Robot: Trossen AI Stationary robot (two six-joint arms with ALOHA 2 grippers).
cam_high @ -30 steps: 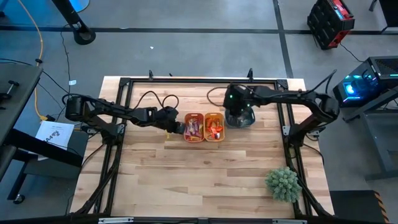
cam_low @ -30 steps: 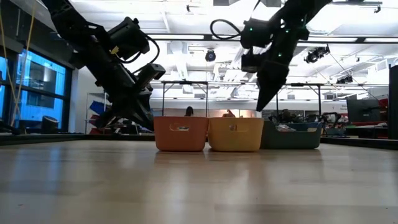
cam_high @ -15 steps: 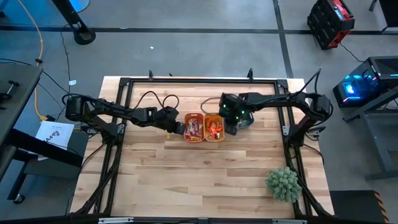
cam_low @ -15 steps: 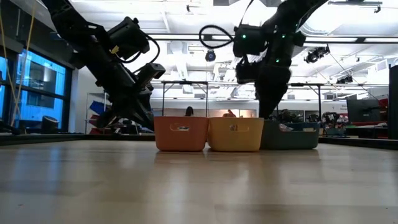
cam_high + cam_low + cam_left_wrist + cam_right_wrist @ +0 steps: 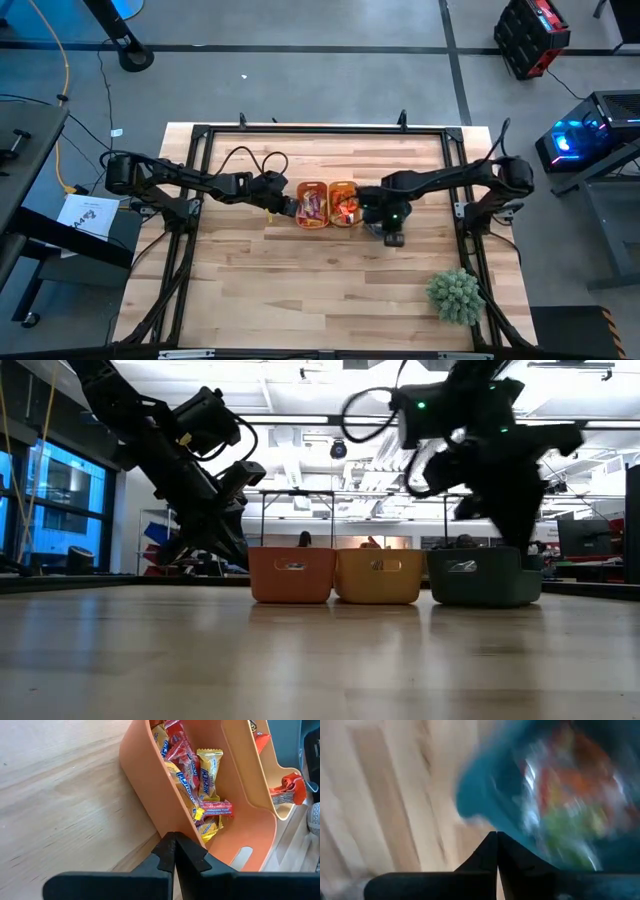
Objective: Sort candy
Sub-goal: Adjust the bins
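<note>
Candy (image 5: 200, 785) piled in orange bin (image 5: 150, 795), left gripper (image 5: 174, 851) pinched shut, empty, just outside its wall. Right gripper (image 5: 496, 851) pinched shut over blue bin (image 5: 485, 785), beside yellow-orange bin (image 5: 378, 577).

**A:** Where are the two arms?

**B:** The left arm reaches in from the worktop's left edge toward the middle, its left gripper (image 5: 283, 204) low near the surface, fingertips pressed together (image 5: 172, 851). The right arm stretches in from the right edge, elbow by the frame.

**A:** And the right gripper?

**B:** The right gripper (image 5: 393, 228) points down near the worktop's centre, fingers (image 5: 496, 851) meeting at the tips.
</note>
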